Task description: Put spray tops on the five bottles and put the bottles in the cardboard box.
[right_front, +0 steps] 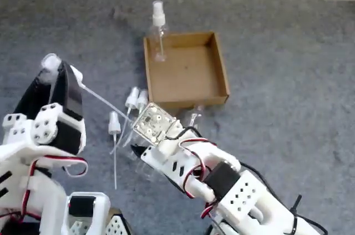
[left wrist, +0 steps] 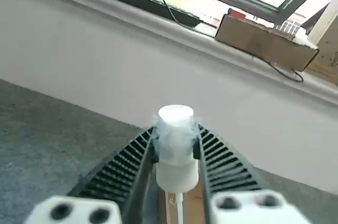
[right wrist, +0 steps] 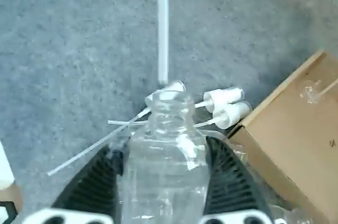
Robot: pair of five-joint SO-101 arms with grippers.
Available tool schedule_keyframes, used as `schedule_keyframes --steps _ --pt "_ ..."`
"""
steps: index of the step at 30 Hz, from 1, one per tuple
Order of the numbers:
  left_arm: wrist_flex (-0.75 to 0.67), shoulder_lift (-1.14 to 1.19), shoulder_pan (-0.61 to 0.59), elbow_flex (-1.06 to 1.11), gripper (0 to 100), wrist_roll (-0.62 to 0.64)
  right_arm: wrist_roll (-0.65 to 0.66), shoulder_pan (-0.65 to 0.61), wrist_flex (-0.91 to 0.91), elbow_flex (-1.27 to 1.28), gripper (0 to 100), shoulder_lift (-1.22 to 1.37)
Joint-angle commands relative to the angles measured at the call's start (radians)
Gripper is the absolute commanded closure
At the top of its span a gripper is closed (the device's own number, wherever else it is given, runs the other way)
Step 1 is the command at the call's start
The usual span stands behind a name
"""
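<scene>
Where right tool (right wrist: 165, 151) grips, bottle (right wrist: 167, 163) base hidden

Both arms: white printed-plastic shells (right_front: 28, 152) with screw holes, black servo blocks (right_front: 222, 178), thin red, black and white cables (right_front: 194, 142). Gripper fingers (left wrist: 124, 166) black, ridged.

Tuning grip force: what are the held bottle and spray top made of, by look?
The bottle in the right gripper: clear, glossy, see-through walls with highlights; likely plastic, possibly glass. The spray top in the left gripper: opaque white, smooth, probably plastic.
</scene>
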Motion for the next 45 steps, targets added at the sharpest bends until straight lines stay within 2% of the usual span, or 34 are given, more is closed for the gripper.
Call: schedule_keyframes --steps 1,6,15,22,26,29,38,45 --pt "-0.057 -0.001 0.021 0.033 100 -0.021 -0.008 -0.007 -0.025 -0.007 99.5 -0.027" --pt "-0.1 -0.008 0.021 0.12 100 -0.044 -0.008 -0.007 -0.025 -0.005 99.5 -0.027" --pt "-0.068 -0.008 0.031 0.134 100 -0.04 -0.009 -0.005 -0.027 -0.008 99.5 -0.027" --pt "0.031 -0.001 0.219 0.173 100 -0.089 -0.009 -0.005 -0.031 -0.01 99.5 -0.028" --pt "0.031 -0.002 0.254 0.237 100 -0.1 -0.015 -0.005 -0.054 -0.01 99.5 -0.03" --pt "0.031 -0.007 0.265 0.278 100 -0.12 -0.091 0.022 -0.113 -0.004 99.5 -0.065" --pt "0.031 -0.007 0.426 0.354 100 -0.166 -0.126 0.064 -0.188 0.068 99.5 -0.254" --pt "0.037 -0.008 0.426 0.377 100 -0.166 -0.124 0.073 -0.188 0.079 99.5 -0.266"
